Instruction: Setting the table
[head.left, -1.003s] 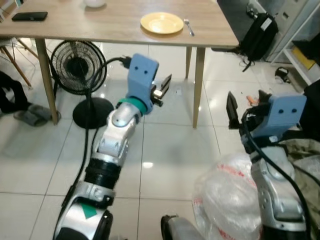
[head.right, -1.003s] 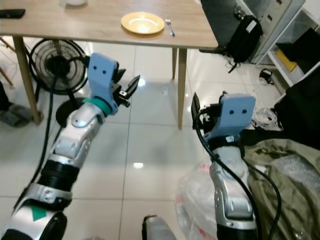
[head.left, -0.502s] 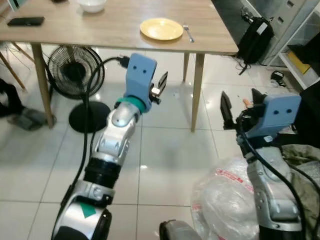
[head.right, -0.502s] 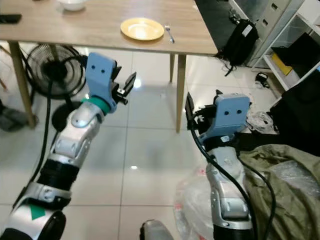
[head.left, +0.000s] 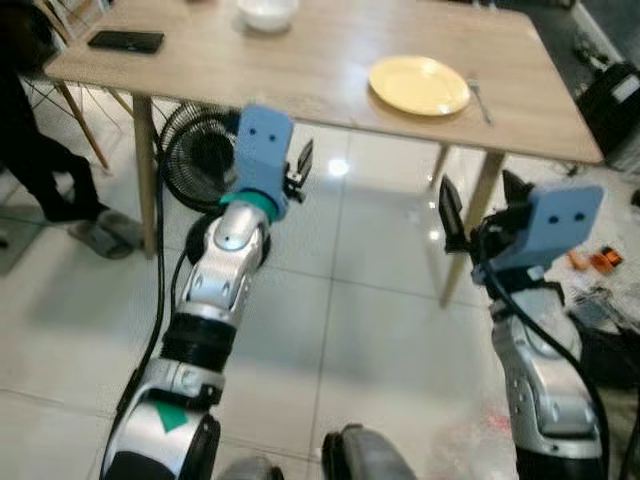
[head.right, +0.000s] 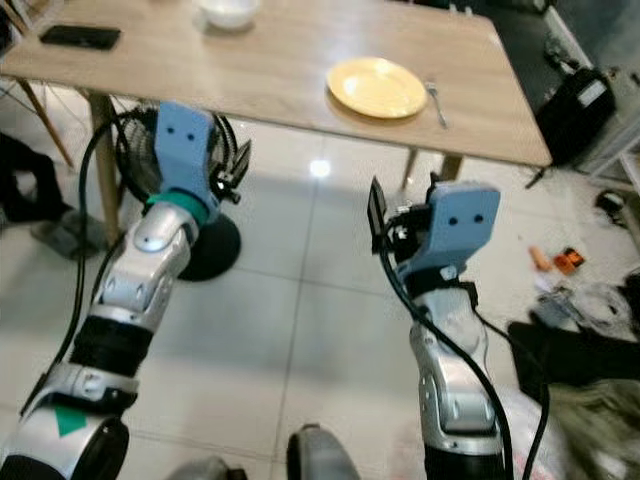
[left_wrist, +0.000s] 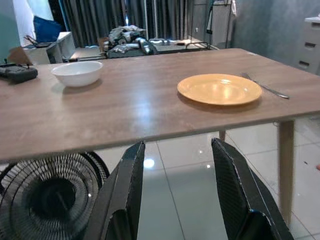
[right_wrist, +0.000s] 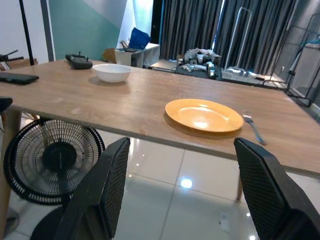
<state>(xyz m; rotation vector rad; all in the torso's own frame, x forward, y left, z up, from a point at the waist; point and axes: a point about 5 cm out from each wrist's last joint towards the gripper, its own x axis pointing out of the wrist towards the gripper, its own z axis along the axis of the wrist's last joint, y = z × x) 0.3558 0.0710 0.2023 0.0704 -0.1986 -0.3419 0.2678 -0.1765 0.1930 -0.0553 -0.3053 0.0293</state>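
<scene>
Both arms are holding raised in front of the body, forearms angled up toward the desk (head.left: 300, 70), which is spanning the upper part of the frame. The left end effector (left_wrist: 176, 195) is sitting at centre-left, below the desk edge, its two black fingers standing apart with nothing between them. The right end effector (right_wrist: 186, 195) is hovering at centre-right, fingers spread wide and empty.

On the desk, a yellow plate (head.left: 419, 84) is lying at upper right of centre, with a fork (head.left: 479, 86) just beside it toward the desk's right end. A white bowl (head.left: 266, 12) is sitting at the top centre edge, and a black phone (head.left: 125, 41) is lying at upper left. Under the desk, a black floor fan (head.left: 200, 160) is standing on glossy white floor tiles (head.left: 360, 340). A person's dark-clothed legs (head.left: 35, 150) are showing at the left edge.

The wrist views are adding room depth: dark curtains (right_wrist: 200, 25) along the back wall, a teal wall panel (right_wrist: 82, 27), and a black controller (right_wrist: 79, 61) resting on the desk's far end near the bowl.
</scene>
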